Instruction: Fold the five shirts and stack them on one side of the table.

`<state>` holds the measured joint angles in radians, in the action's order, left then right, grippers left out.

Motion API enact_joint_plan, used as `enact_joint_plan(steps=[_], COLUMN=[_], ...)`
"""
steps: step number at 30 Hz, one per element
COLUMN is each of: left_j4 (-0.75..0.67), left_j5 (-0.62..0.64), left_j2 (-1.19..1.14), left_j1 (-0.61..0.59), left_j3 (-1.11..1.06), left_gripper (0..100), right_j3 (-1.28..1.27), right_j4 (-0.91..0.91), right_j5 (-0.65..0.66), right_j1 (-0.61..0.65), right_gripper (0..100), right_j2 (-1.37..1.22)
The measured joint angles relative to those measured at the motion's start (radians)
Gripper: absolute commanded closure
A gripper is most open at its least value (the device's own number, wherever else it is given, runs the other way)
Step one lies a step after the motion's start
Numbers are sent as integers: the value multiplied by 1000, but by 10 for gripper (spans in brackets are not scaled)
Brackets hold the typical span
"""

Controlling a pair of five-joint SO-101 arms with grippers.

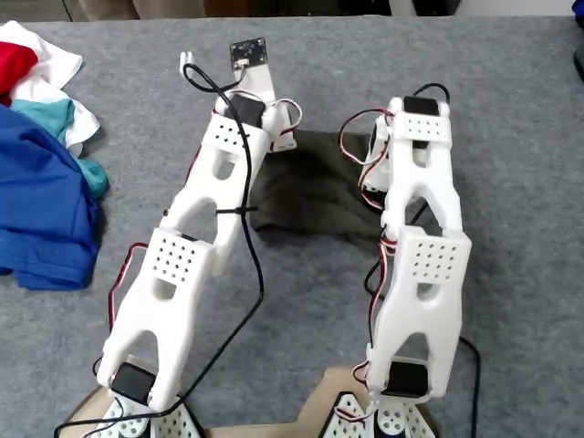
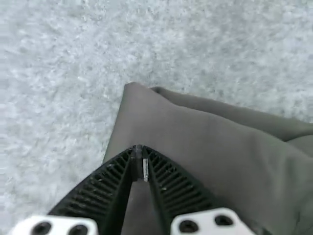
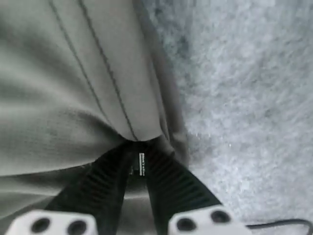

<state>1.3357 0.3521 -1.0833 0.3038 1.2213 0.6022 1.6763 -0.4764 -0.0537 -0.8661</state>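
The grey felt-like table covering (image 1: 511, 137) spreads under everything. On it, at the far left from the robot's side, lies a loose heap of unfolded shirts: a large royal-blue cotton shirt (image 1: 41, 201) on the near side, with a teal one (image 1: 55, 114), a white one (image 1: 50, 78) and a scrap of red (image 1: 16, 64) crumpled beyond it.

The dark olive-green shirt (image 1: 306, 187) lies near the middle of the table, well apart from that heap, already partly doubled into a broad band. Its long axis runs side to side, from one arm across to the other.

The white left arm (image 1: 182, 255) slants out to the band's left end, and the white right arm (image 1: 424, 255) stands straight over its right end, so each arm has its own end of the cloth.

The right gripper (image 3: 139, 164) is clenched on the olive shirt's edge beside a stitched seam, with creases drawing in to its tips. The left gripper (image 2: 139, 164) has its jaws pressed together over the cloth, a little in from a folded corner (image 2: 129, 87). Whether it has fabric nipped between them is hard to say.

With both ends covered, the coming fold probably turns across that long axis. The left arm is much the nearer to the heap's side.
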Motion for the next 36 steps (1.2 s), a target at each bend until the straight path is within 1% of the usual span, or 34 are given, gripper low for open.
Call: enact_joint_plan(steps=[4, 7, 14, 17, 19, 21, 22, 25, 27, 31, 33, 36], left_j4=[-51, -60, -57, -8, 52, 114, 146, 249, 305, 390, 408, 413], left_j5=[0, 0, 5, 2, 2, 3, 3, 3, 0, -14, -58, -130], left_j2=[-52, -100, -103, -103, -106, -106, -106, -106, -104, -80, -23, 89], left_j1=[0, 0, -34, -37, -40, -41, -40, -9, 15, 15, 5, -12], left_j3=[-2, -2, 0, 32, 84, 153, 195, 322, 377, 393, 393, 387], left_gripper=[979, 980, 980, 974, 932, 876, 865, 865, 865, 868, 902, 973], right_j3=[-23, -25, -25, 34, 106, 204, 252, 367, 393, 384, 325, 167], right_j4=[-57, -92, -100, -58, -5, 63, 77, 87, 87, 87, 87, 87], right_j5=[3, 5, 38, 40, 55, 95, 104, 118, 121, 121, 121, 84], right_j1=[-21, -35, -38, -40, -43, -26, -12, 2, 2, 3, 3, 20], right_gripper=[992, 992, 992, 990, 989, 989, 989, 989, 989, 989, 989, 989], right_j2=[5, 5, 5, 0, -3, -3, -3, 2, 29, 141, 227, 381])
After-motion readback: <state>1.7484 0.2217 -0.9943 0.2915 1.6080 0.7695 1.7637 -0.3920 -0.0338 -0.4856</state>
